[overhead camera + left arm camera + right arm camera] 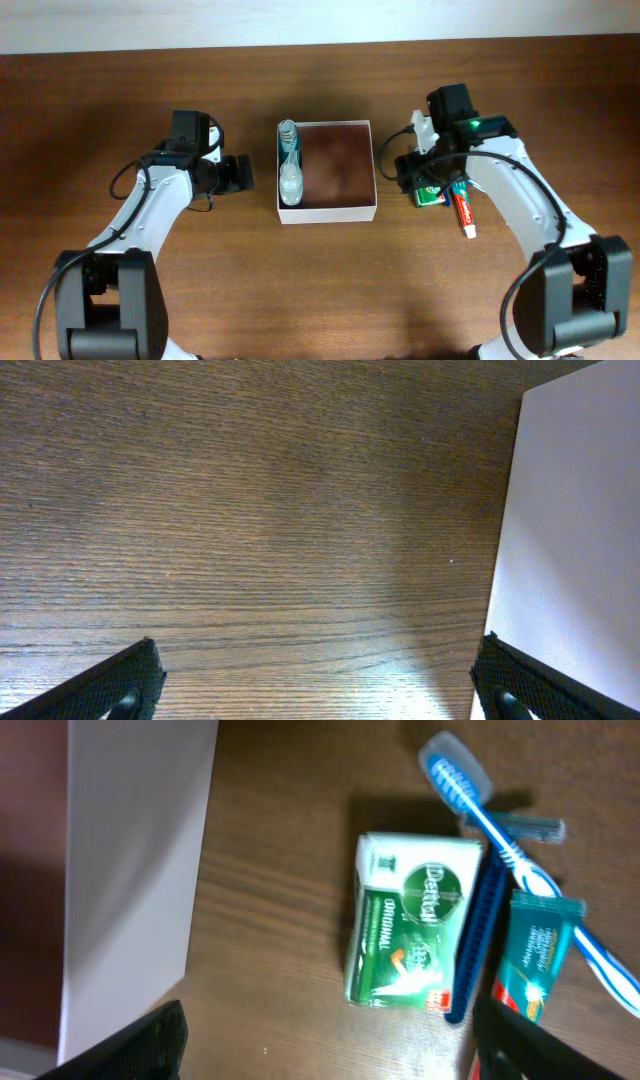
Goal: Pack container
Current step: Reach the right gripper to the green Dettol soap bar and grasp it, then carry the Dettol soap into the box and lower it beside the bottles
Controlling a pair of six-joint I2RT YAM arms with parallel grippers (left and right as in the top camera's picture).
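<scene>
Container (327, 170) sits mid-bench (320, 290) between the two arms, open top up, pinkish-brown floor mostly bare

Two clear bottles against its left wall, one at the far end (288, 133), one nearer (290, 182); a teal strip shows beside them, can't tell what it is

Left arm (150, 205) reaches in from the left and its head stops just short of the container's left wall, not touching. Left wrist view: both fingers (115, 680) sit at the lower corners, so the left jaws are wide with only bare wood between them. The container's white wall (570, 540) fills the right edge of that view

Right arm (520, 195) comes in from the right with its head over the items just right of the container. Right wrist view: fingers (150, 1040) far apart, so the right jaws are wide and hold nothing. The container wall (130, 870) is on that view's left

Green-and-white packet (410, 920) lies flat on the bench just right of the container, apart from its wall; in the overhead view it is partly hidden under the right arm (430, 196)

A dark blue strip (478, 935), maybe a razor, lies against the packet's right edge. Toothpaste (535, 955) is just right of the strip, with its cap end pointing near in the overhead view (463, 208)

Blue-and-white toothbrush (520, 860) lies slanted across the toothpaste's end, with its head on the bench beyond the packet
</scene>
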